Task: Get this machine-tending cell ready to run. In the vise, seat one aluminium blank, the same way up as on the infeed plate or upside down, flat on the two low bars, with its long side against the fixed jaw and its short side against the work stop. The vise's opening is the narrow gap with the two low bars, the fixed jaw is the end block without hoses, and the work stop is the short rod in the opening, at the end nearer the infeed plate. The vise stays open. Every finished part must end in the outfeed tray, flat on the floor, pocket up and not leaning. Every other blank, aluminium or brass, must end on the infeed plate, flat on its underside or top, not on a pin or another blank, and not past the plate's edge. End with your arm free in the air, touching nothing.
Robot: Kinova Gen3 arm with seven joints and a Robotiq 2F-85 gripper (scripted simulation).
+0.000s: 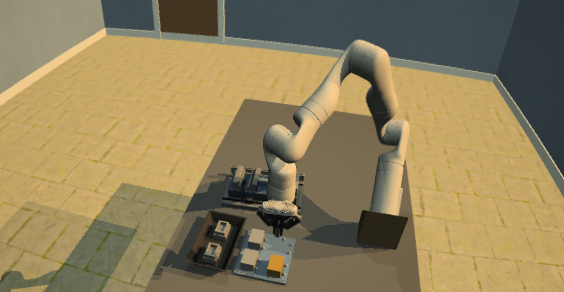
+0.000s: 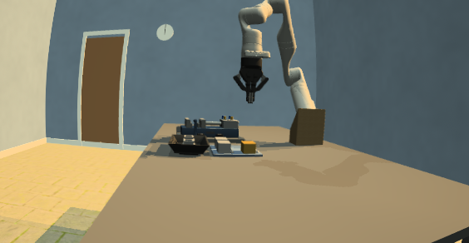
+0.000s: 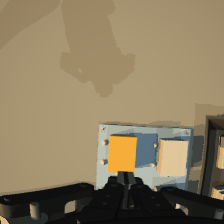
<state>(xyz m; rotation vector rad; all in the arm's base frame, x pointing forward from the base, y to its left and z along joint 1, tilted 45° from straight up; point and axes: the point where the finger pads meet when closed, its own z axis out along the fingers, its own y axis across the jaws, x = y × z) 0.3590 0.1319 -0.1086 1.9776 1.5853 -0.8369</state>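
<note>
Fingers [image 2: 251,99] pressed together, apparently holding nothing, high above the infeed plate [image 2: 257,153].

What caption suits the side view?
Robot arm's shut, empty gripper hangs high above the vise, tray and plate of blocks.

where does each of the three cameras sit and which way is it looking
Top: high above the table's near end, looking down at the blue infeed plate; the whole beige arm shows.
Exterior: low beside the table, facing the door wall; arm and black tool, shut and empty, hang high.
Wrist: on the tool, looking down; only its closed fingers show.
All three share the orange brass blank on the plate.
</note>
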